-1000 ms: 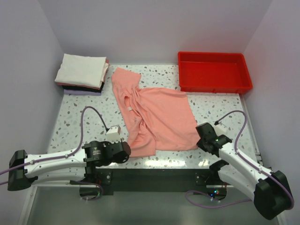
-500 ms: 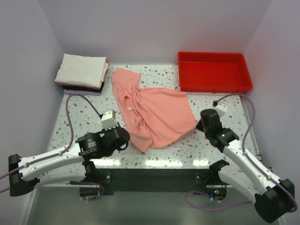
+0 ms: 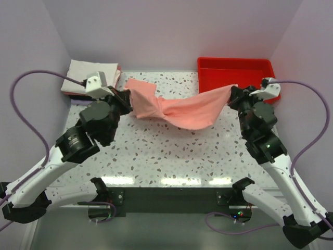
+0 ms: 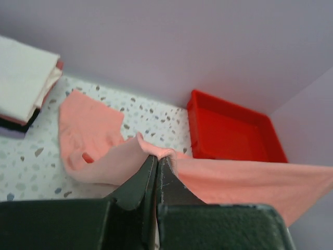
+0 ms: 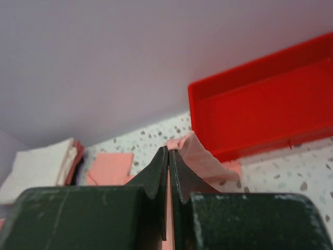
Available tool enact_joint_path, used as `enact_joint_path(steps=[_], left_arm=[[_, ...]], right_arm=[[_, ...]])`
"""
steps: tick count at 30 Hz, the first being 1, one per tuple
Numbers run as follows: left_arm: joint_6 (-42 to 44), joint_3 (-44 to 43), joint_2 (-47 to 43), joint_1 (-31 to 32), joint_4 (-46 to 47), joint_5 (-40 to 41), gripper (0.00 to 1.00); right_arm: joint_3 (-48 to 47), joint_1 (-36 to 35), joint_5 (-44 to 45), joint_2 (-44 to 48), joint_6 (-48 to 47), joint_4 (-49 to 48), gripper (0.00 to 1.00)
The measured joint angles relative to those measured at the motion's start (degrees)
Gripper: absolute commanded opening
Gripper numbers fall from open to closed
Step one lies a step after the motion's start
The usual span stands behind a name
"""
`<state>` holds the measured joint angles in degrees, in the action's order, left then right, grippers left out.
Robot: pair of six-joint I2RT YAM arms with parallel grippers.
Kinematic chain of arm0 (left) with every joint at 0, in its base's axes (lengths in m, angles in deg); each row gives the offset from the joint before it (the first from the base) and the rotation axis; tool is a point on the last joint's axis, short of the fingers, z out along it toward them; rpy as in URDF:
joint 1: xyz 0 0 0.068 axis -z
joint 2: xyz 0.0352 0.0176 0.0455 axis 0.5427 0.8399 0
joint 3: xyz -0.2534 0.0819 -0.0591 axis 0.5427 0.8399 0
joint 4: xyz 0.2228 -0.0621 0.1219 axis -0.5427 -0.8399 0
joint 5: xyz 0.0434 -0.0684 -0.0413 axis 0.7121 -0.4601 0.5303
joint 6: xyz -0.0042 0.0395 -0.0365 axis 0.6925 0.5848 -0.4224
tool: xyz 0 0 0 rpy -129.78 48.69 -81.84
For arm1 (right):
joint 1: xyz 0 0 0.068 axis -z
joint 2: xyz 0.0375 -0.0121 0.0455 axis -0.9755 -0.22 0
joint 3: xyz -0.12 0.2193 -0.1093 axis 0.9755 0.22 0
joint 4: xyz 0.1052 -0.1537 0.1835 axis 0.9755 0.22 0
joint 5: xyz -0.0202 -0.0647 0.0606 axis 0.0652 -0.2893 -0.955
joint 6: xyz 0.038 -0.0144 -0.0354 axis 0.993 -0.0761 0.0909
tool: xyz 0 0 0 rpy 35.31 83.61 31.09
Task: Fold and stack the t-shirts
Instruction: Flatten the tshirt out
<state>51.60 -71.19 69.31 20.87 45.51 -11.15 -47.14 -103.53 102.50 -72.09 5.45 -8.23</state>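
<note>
Part of the salmon-pink t-shirt (image 3: 179,108) hangs stretched in the air between both grippers, sagging in the middle above the table. My left gripper (image 3: 128,97) is shut on its left edge; in the left wrist view the fabric (image 4: 104,156) bunches over the closed tips (image 4: 157,156). My right gripper (image 3: 232,92) is shut on the right edge; in the right wrist view the cloth (image 5: 200,156) drapes over the closed tips (image 5: 168,151). A stack of folded t-shirts (image 3: 86,78), cream on top, sits at the back left corner.
A red plastic tray (image 3: 237,78) stands at the back right, just behind my right gripper. The speckled table (image 3: 171,156) lies below the hanging shirt. Purple walls close in the left, back and right sides.
Both grippers have lifted the near part of the pink shirt off the table and carried it up and toward the back, spreading apart. The shirt lay flat before; now that part hangs stretched between them.
</note>
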Motion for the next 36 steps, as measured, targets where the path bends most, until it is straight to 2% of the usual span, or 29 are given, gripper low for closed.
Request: enact_joint_path(steps=[7, 10, 13, 16, 22, 26, 31, 33, 36], left_arm=[[15.1, -11.3, -5.6, 0.0, 9.1, 0.5, 0.0], [19.5, -19.4, -5.8, 0.0, 9.4, -1.6, 0.0], [22.3, -29.9, -4.2, 0.0, 9.1, -4.4, 0.0], [23.9, -39.7, -2.6, 0.0, 8.2, -8.6, 0.0], [23.9, -51.5, -1.0, 0.0, 5.8, -19.5, 0.0], [23.4, -52.5, -1.0, -0.1, 5.1, -23.8, 0.0], [22.6, -49.7, -1.4, -0.9, 4.2, -25.0, 0.0], [22.7, -46.3, -2.0, -1.1, 4.8, -23.7, 0.0], [23.6, -35.3, -4.0, -1.2, 9.3, -16.4, 0.0]], right_arm=[[-15.2, 0.0, -0.5, 0.2, -6.2, -1.4, 0.0], [-21.5, 0.0, -1.2, 0.2, -8.4, -0.5, 0.0], [-31.8, 0.0, -2.9, -0.7, -10.3, 1.6, 0.0], [-38.3, 0.0, -3.7, -0.9, -11.0, 3.6, 0.0], [-52.0, 0.0, -6.6, -0.6, -11.8, 8.0, 0.0], [-54.1, 0.0, -7.6, 1.0, -11.8, 10.0, 0.0], [-53.1, 0.0, -7.5, 2.0, -11.8, 12.7, 0.0], [-50.8, 0.0, -7.0, 2.2, -11.7, 12.7, 0.0], [-44.5, 0.0, -4.3, 2.7, -11.6, 13.1, 0.0]])
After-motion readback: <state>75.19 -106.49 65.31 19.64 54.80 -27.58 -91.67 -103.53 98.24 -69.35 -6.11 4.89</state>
